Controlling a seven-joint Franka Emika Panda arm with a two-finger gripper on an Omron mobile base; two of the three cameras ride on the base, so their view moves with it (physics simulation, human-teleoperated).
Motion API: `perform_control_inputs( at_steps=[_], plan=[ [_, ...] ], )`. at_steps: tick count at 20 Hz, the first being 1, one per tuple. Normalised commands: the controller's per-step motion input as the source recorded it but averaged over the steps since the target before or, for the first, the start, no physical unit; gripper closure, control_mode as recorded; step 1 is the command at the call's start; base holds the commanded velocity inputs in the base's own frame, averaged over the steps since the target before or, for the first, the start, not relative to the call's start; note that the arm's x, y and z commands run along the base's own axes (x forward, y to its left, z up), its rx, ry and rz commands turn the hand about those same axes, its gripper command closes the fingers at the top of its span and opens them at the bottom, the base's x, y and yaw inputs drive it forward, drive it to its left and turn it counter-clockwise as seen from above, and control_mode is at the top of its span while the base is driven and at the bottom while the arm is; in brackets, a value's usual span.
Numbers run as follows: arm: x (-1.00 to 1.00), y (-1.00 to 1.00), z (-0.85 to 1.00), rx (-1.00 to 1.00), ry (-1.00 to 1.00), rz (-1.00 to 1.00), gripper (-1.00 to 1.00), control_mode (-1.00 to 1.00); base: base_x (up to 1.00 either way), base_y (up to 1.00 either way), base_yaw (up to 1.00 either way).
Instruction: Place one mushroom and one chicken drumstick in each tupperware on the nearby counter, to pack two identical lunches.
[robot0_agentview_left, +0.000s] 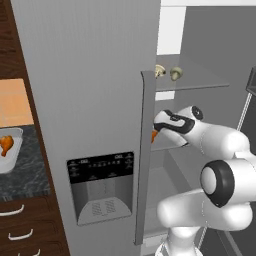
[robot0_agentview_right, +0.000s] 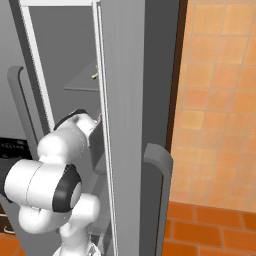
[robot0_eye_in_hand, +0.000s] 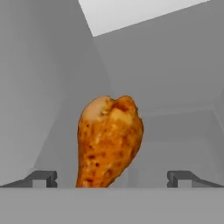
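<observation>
A golden-brown chicken drumstick (robot0_eye_in_hand: 109, 140) stands on a grey fridge shelf straight ahead of my gripper (robot0_eye_in_hand: 112, 179), between its open fingertips, which do not touch it. From the left base view my arm reaches into the open fridge at the middle shelf, where an orange sliver of that drumstick (robot0_agentview_left: 154, 136) peeks past the door edge. Two mushrooms (robot0_agentview_left: 160, 71) (robot0_agentview_left: 176, 73) lie on the shelf above. At the far left a white tupperware (robot0_agentview_left: 11, 162) on the dark counter (robot0_agentview_left: 30, 175) holds another drumstick (robot0_agentview_left: 6, 144).
The grey fridge door with its dispenser panel (robot0_agentview_left: 100, 185) and long handle (robot0_agentview_left: 145, 150) stands close on my arm's left. Another fridge door (robot0_agentview_right: 130, 125) and an orange tiled wall (robot0_agentview_right: 220, 100) stand to the right. Dark wooden drawers (robot0_agentview_left: 20, 230) sit under the counter.
</observation>
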Motion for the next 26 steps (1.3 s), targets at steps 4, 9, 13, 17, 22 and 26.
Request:
perform_control_inputs(
  at_steps=[4, 9, 13, 17, 22, 26],
  plan=[
    [0.0, 0.07, -0.01, 0.15, 0.05, -0.05, -1.0, -1.0, 0.0, 0.0, 0.0],
    [0.15, 0.21, -0.01, 0.01, 0.11, -0.03, -1.0, -1.0, 0.0, 0.0, 0.0],
    [0.24, 0.14, 0.0, 0.0, 0.11, -0.02, -1.0, -1.0, 0.0, 0.0, 0.0],
    [0.32, 0.02, -0.13, 0.0, 0.05, 0.0, -1.0, -1.0, 0.0, 0.0, 0.0],
    [0.26, 0.01, -0.43, 0.0, 0.02, 0.0, 1.0, -1.0, 0.0, 0.0, 0.0],
    [-0.08, 0.0, -0.44, 0.0, 0.0, 0.0, 1.0, -1.0, 0.0, 0.0, 0.0]
  ],
)
